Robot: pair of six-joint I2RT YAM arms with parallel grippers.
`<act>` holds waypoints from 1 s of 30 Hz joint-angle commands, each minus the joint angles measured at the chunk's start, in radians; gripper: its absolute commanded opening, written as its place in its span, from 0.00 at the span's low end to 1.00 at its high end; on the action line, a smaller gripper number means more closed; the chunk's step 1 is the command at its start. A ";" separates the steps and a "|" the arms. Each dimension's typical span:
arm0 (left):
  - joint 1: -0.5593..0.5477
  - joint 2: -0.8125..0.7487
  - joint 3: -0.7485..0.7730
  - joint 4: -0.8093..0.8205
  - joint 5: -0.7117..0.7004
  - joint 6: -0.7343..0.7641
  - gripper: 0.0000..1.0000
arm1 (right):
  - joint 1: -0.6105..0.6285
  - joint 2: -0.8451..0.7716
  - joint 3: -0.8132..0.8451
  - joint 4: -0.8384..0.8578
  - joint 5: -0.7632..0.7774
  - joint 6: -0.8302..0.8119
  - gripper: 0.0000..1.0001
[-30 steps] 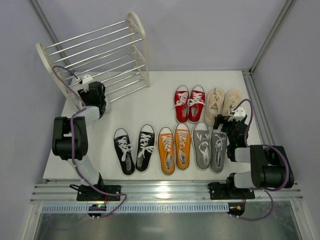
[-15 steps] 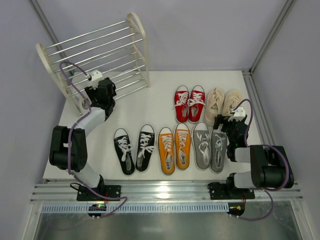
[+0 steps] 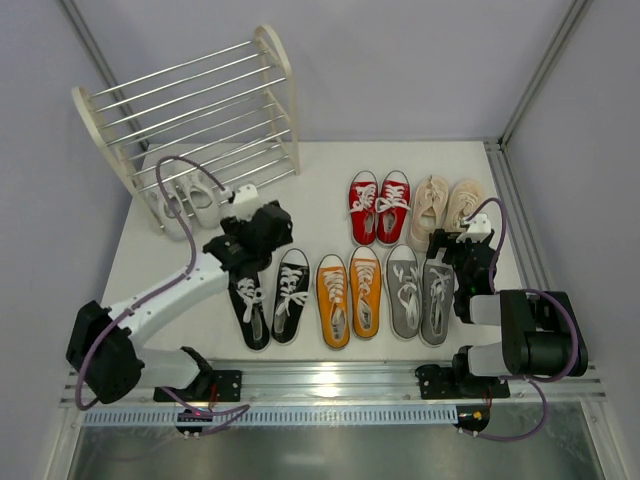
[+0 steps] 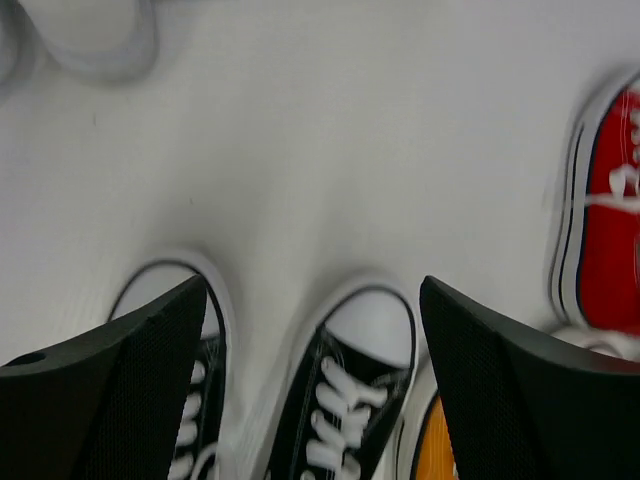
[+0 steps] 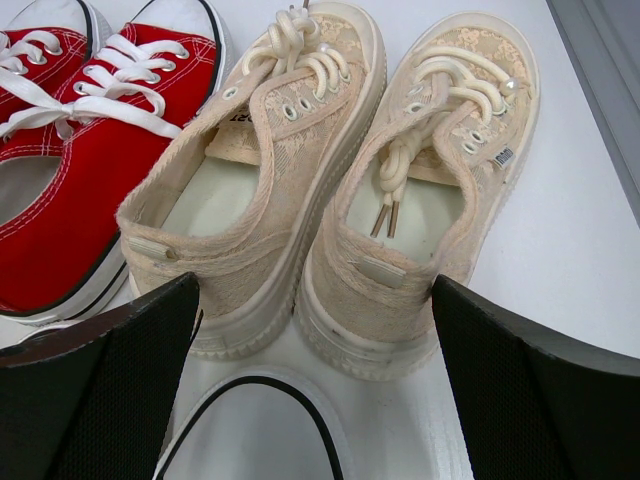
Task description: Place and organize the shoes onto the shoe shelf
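Note:
The shoe shelf stands at the back left, with the white pair at its lowest tier. On the table lie the black pair, orange pair, grey pair, red pair and beige pair. My left gripper is open and empty, hovering over the toes of the black shoes. My right gripper is open and empty, just behind the heels of the beige shoes and above a grey shoe's toe.
The left wrist view shows a red shoe at the right edge, an orange toe at the bottom and a white shoe at the top left. The right wrist view shows a red shoe on the left. Walls enclose the table.
My left arm has swung away from the shelf, down and to the right, to above the black pair. The white pair now shows at the shelf's bottom. The right arm has not moved.

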 commanded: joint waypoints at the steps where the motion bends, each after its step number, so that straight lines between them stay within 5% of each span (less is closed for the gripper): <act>1: -0.195 -0.088 -0.092 -0.303 -0.121 -0.327 0.85 | 0.001 -0.014 0.018 0.086 -0.002 0.008 0.97; 7: -0.552 -0.023 -0.097 -0.605 -0.320 -0.790 0.87 | 0.001 -0.014 0.016 0.086 -0.004 0.008 0.97; 13: -0.735 0.188 0.072 -1.023 -0.420 -1.187 0.90 | 0.001 -0.015 0.018 0.084 -0.004 0.008 0.97; 16: -0.755 0.249 0.077 -1.060 -0.402 -1.209 0.93 | 0.001 -0.015 0.018 0.086 -0.002 0.006 0.97; 24: -0.766 0.091 -0.095 -0.894 -0.368 -1.169 0.91 | 0.002 -0.012 0.018 0.084 -0.002 0.008 0.97; 30: -0.764 0.022 -0.219 -0.599 -0.331 -0.911 0.90 | 0.002 -0.014 0.016 0.086 -0.002 0.008 0.97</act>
